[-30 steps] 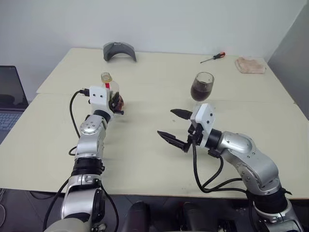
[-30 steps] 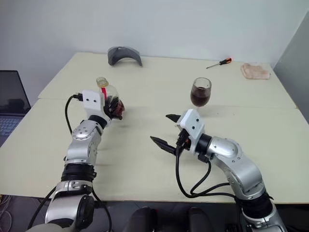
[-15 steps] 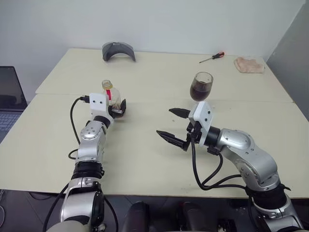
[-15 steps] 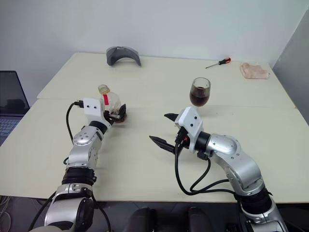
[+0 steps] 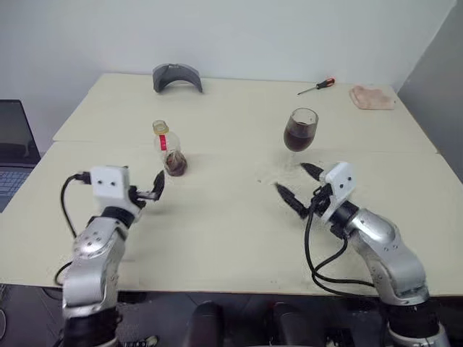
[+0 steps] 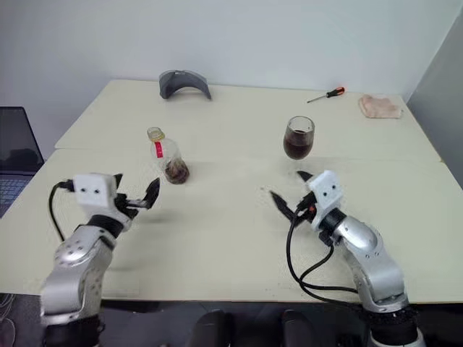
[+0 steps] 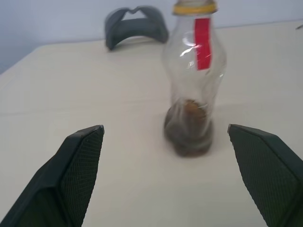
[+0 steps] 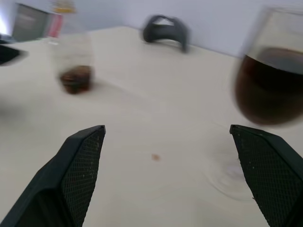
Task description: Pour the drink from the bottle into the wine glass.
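The bottle stands upright and free on the table, with a red neck label, a yellow rim and a little dark drink left at its base. My left gripper is open, a short way in front of the bottle and apart from it, pointing at it. The wine glass stands to the right, its bowl about half full of dark drink. Just in front of the glass, my right gripper is open with nothing between its fingers.
A grey curved object lies at the table's back edge. A red-handled screwdriver and a crumpled cloth lie at the back right. A laptop sits off the table's left side.
My left gripper opened, let go of the bottle and drew back towards me; the bottle now stands alone. My right gripper swung to the right and ended in front of the glass.
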